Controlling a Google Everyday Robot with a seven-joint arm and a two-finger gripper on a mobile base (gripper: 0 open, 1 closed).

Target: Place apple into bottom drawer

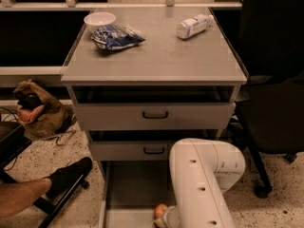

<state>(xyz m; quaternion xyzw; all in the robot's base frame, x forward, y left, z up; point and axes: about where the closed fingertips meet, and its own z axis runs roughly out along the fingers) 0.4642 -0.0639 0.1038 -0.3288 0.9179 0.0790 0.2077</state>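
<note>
The bottom drawer (133,189) is pulled open under the grey cabinet, and its flat grey floor shows. The red-orange apple (160,210) is low over the drawer's front part, at the picture's bottom edge. My gripper (166,218) is right at the apple, reaching down into the drawer. My white arm (202,184) covers most of it, and I cannot see whether the apple rests on the floor or is held.
Two upper drawers with black handles (155,114) are shut. On the cabinet top (156,56) are a white bowl (99,19), a blue chip bag (116,36) and a lying bottle (194,26). A person's leg and shoe (66,177) are at the left. A black chair (270,103) is at the right.
</note>
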